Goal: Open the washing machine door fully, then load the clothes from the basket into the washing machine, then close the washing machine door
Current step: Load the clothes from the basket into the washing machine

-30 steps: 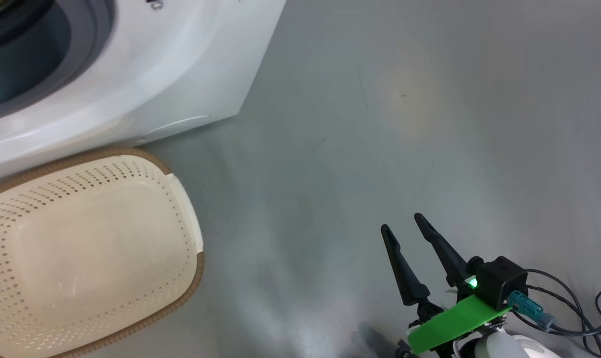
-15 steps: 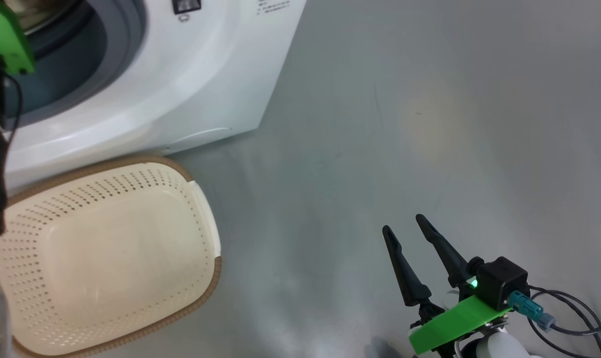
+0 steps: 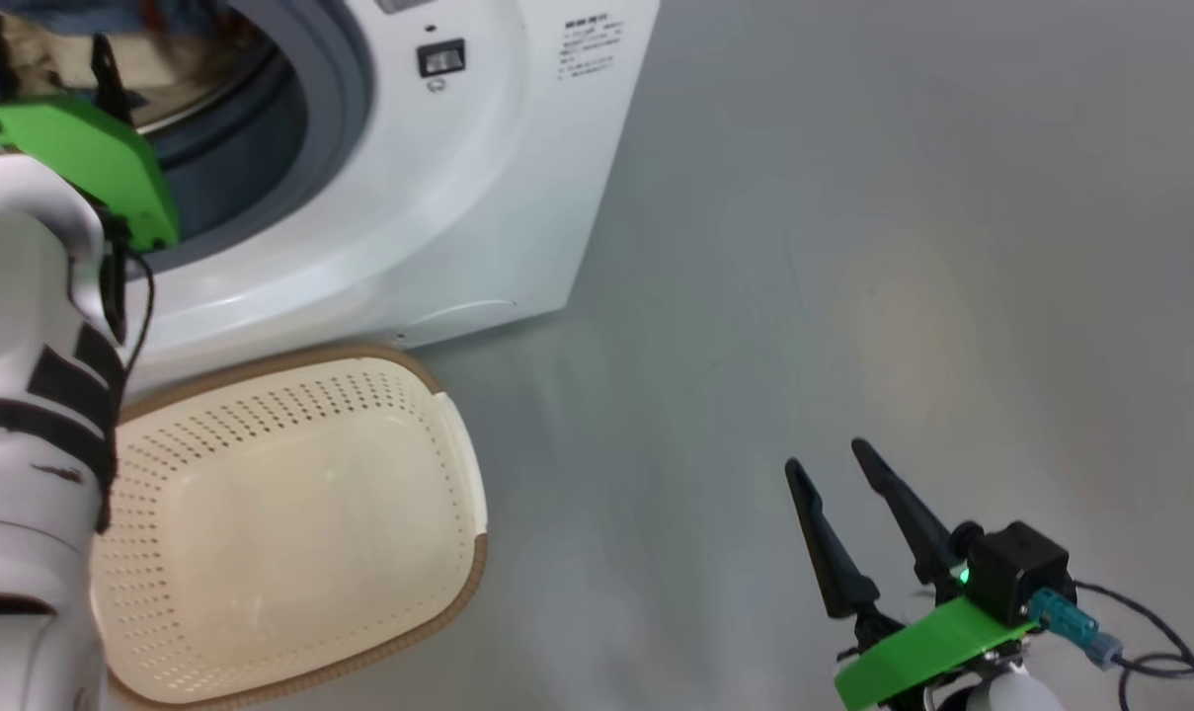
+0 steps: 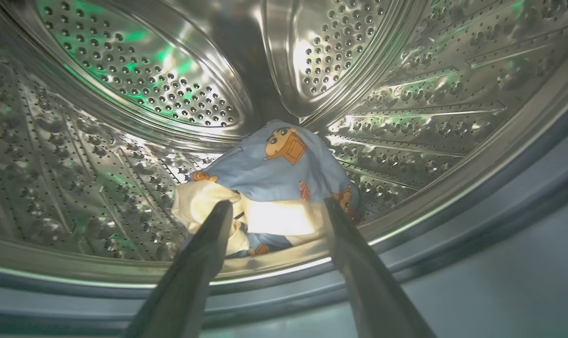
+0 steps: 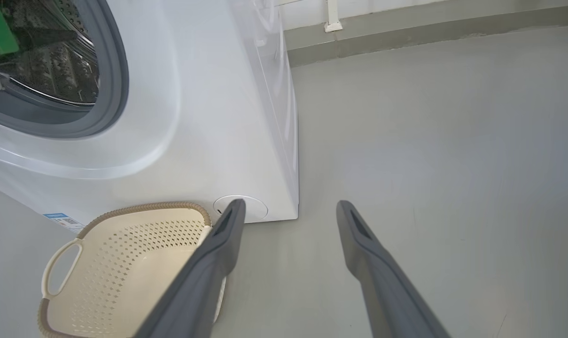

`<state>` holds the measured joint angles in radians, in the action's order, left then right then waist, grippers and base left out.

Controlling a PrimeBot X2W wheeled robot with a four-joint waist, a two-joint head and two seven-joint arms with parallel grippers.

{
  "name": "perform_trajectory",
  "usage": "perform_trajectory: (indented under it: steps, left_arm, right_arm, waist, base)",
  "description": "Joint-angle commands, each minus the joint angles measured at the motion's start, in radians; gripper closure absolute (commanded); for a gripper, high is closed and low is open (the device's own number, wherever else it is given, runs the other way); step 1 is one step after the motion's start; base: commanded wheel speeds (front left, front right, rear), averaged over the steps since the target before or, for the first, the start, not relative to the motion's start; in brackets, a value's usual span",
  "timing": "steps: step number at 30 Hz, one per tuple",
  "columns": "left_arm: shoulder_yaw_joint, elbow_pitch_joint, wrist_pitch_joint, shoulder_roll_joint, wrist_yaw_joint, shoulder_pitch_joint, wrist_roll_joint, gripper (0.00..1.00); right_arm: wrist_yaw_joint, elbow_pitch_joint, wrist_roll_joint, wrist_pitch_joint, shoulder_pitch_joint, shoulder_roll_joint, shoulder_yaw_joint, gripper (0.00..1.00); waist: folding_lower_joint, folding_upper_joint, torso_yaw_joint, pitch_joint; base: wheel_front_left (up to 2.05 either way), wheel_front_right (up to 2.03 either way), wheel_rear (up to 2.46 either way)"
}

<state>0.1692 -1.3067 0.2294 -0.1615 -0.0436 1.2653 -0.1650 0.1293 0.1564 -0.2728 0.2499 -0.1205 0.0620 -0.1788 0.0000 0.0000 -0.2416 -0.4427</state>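
Left gripper (image 4: pixel 275 204): fingers (image 4: pixel 204 249) spread wide, clamped on nothing, tips just past the drum's front lip. Clothes (image 4: pixel 274 173) straight ahead of the tips, in line with the gap: blue bear-print bunched over a cream piece, resting low in the steel drum (image 4: pixel 147 80). Cannot tell whether the tips touch the cream fold. Heap is roundish, a little wider across the gap than deep, no real long axis. It sits near the front lip, not far back. Grey gasket (image 3: pixel 345 89) rings the opening. Left arm is the near one by a long way. Right gripper (image 3: pixel 826 458) also released, fingers (image 5: pixel 218 253) apart and holding nothing, over bare floor (image 3: pixel 853 197) near right, well apart from the washing machine (image 3: pixel 458 197) at far left. Basket (image 3: pixel 359 354) near left, just in front of the machine, nothing in it. Judgement: loading looks done; left arm should back straight out, door closing left. Possible snag: cloth this close to the lip may catch at the gasket; a nudge deeper may pay.
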Motion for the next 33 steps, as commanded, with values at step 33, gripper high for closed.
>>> perform_trajectory:
  steps: [33]
  left_arm:
    - [-0.009,0.353,0.032,0.09,0.073,-0.511,-0.086,0.0]
  right_arm:
    - [0.001,-0.019,0.039,0.012,0.112,0.0,0.078,0.0]
  waist:
    - [0.0,0.0,0.145,0.281]
  base:
    - [0.0,0.0,0.0]
